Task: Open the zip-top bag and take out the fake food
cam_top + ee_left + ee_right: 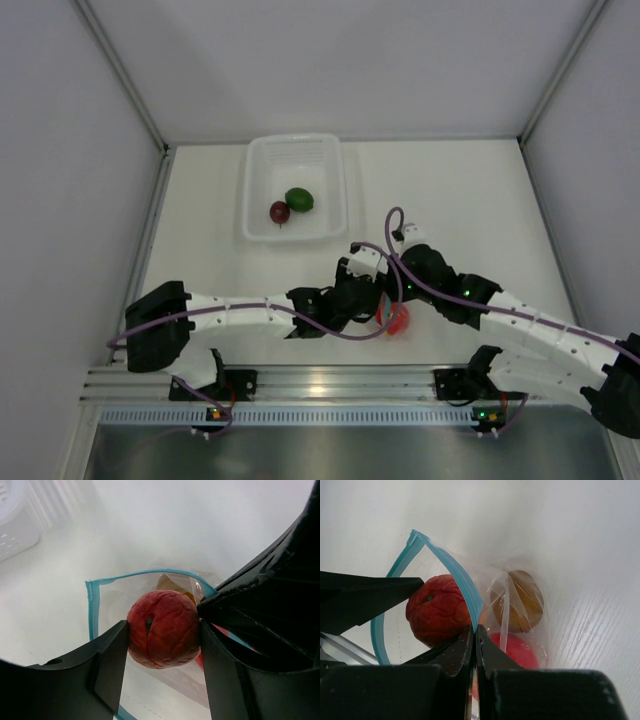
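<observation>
Zip-top bag [506, 611]: lies on the white table [470, 200] near the front edge, between the tips of the two arms, with its mouth open. The teal zip strip [395, 570] stands in a loop around the opening.

Right gripper [475, 630]: jaws together, pinching one side of the zip strip and holding that lip raised.

Left gripper [164, 631]: jaws clamped on the red fruit [160, 625], one finger on each flank. The fruit's skin is wrinkled, and a small green stem mark faces the left wrist camera. The fruit sits at the bag's mouth, framed by the teal loop. Whether it is wholly clear of the lip cannot be told. The two grippers are very close. In the left wrist view the right one's black body is just beside the left one's right finger [225, 680].

Contents inside the zip-top bag: a brownish-orange fruit [517, 600] sits deep in the pouch behind crinkled plastic. A reddish-orange fruit [517, 651] is just beside it, nearer the right gripper's fingers. Both are seen through the plastic.

Tub [250, 190]: translucent white, rectangular, at the far side of the table left of centre, well apart from the bag. Inside lie a green fruit [299, 199] and a maroon fruit [279, 212], close together, the maroon one to the near left.

Overhead view: the bag is mostly hidden under the two wrists, and only a red patch shows.
</observation>
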Motion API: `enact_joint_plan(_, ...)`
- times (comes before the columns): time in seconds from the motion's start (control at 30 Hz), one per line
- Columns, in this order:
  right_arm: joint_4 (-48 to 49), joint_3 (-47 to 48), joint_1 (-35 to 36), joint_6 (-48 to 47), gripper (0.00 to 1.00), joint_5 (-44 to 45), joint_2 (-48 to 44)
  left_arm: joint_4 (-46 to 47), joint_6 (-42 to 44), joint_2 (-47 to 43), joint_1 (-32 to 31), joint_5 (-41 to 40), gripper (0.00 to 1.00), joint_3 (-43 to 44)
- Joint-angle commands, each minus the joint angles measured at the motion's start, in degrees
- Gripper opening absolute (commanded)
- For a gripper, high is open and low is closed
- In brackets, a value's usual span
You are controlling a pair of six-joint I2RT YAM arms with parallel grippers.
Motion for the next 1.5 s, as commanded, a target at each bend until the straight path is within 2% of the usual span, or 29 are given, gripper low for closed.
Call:
enact_joint_plan(0.0,2.5,-0.34,1.2,1.31,0.0,2.15,0.28,4.09,-1.23,-3.7,-0.16,0.61,0.0,1.35)
enact_joint_plan(0.17,2.59,0.1,1.2,0.88,0.0,3.91,1.07,4.09,-2.45,-6.95,-0.16,3.59,0.0,-1.28)
enact_joint_plan(0.5,1.63,2.04,1.2,0.7,0.0,6.63,2.3,4.0,-2.81,-14.77,-0.25,3.51,0.0,-4.72)
enact_joint_plan(0.6,1.28,2.12,0.94,0.78,0.0,7.6,1.95,3.91,-2.55,-17.31,-0.25,2.11,0.0,-5.94)
enact_joint_plan(0.77,0.92,2.21,0.58,0.87,0.0,8.13,0.9,-0.12,-2.98,-20.48,0.71,-5.36,0.0,-5.69)
enact_joint_plan(0.83,0.92,2.39,0.49,0.96,0.0,8.13,0.81,-2.76,-3.95,-20.75,2.73,-4.93,0.0,-4.98)
enact_joint_plan(1.17,0.92,2.04,0.49,1.14,0.0,8.13,0.63,-2.51,-1.93,-16.37,25.48,3.24,0.0,-1.03)
enact_joint_plan(1.47,1.98,1.42,0.41,1.31,0.0,7.07,1.51,-1.01,1.5,-6.26,36.21,6.85,0.0,6.52)
